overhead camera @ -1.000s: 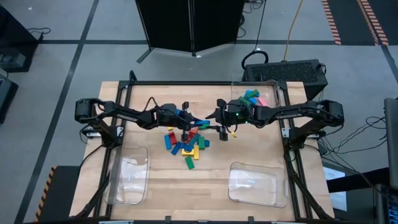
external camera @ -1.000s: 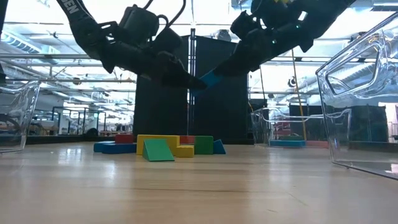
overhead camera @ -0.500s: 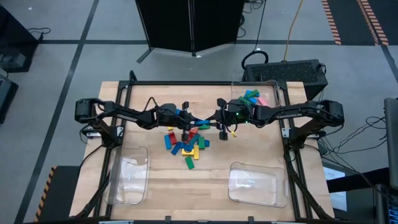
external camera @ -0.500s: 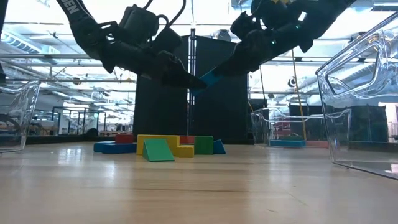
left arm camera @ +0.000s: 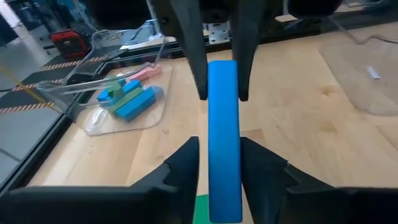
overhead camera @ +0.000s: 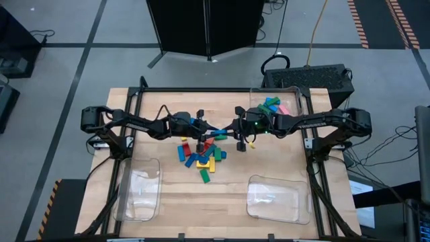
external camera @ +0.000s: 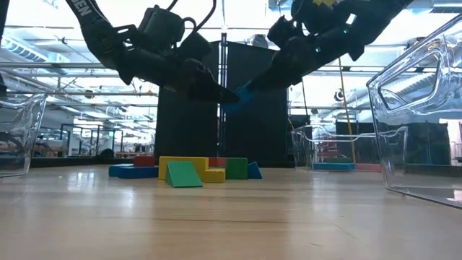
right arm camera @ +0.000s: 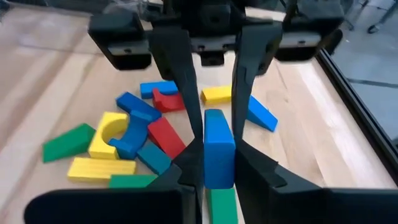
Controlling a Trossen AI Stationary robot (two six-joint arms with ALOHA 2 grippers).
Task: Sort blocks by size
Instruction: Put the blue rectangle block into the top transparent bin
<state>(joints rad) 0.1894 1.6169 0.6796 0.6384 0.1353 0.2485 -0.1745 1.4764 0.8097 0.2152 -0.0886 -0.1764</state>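
A long blue block (left arm camera: 224, 124) hangs in the air between my two grippers, above the pile of coloured blocks (overhead camera: 201, 156) at the table's middle. My right gripper (right arm camera: 217, 148) is shut on the block's right end. My left gripper (left arm camera: 221, 149) is open. Its fingers stand on either side of the block's left end with a narrow gap. In the low view the block (external camera: 244, 92) shows between the two fingertips, well above the pile (external camera: 189, 172). My right gripper pinches the blue block's right end (right arm camera: 217, 158) between its two fingers, one on each long side. The fingers come from the table's right, slanting slightly down, and lie along the block. The block is lifted clear of the pile, nearly level, pointing toward my left gripper.
A clear tray (overhead camera: 290, 94) at the far right holds several blue, green and pink blocks. Two clear trays stand near the front edge, one at the left (overhead camera: 138, 189) and one at the right (overhead camera: 274, 199). Bare wood lies between them.
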